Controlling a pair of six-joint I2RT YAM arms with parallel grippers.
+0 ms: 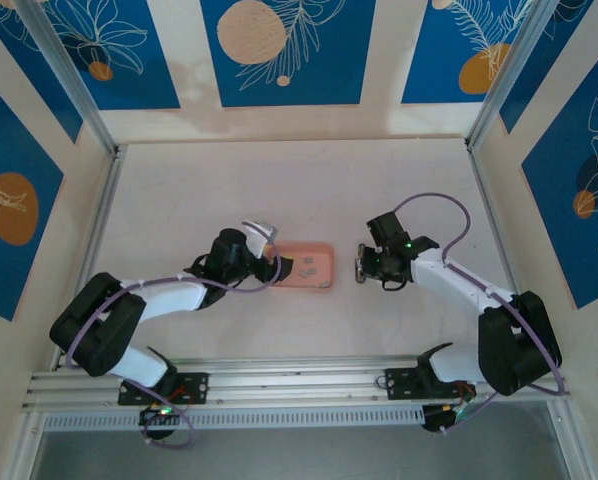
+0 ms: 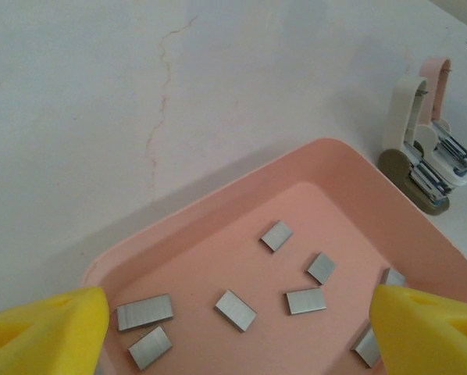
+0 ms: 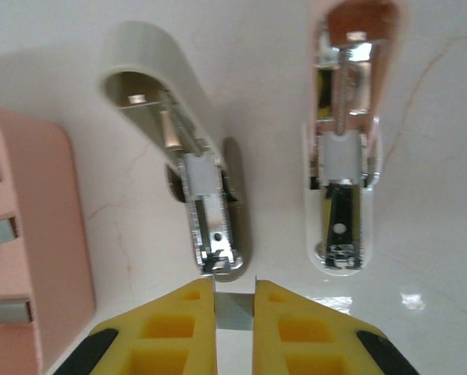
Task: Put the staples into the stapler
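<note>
Pale, faintly veined tabletop (image 1: 279, 190) takes up the middle of the overhead view, walled by blue panels (image 1: 279, 50) printed with white leaves and orange discs. A pink tray (image 1: 322, 252) sits at centre frame with grey staples (image 1: 305, 268) in it. The left claw (image 1: 272, 265) is at the tray's left end. The right claw (image 1: 362, 266) is just to the tray's right.

From the left wrist, two yellow fingers (image 2: 46, 328) stand wide apart in the lower corners, above the tray and gripping nothing. Several staples lie scattered flat on the tray floor. At upper right, a cream stapler (image 2: 405, 133) and a pink stapler (image 2: 440, 86) stand hinged open, side by side.

From the right wrist, the yellow fingers at bottom centre are clamped together on one grey staple strip (image 3: 234, 309), just below the tip of the cream stapler's open metal channel. The pink stapler lies at upper right, and the tray's corner is at the left edge.
</note>
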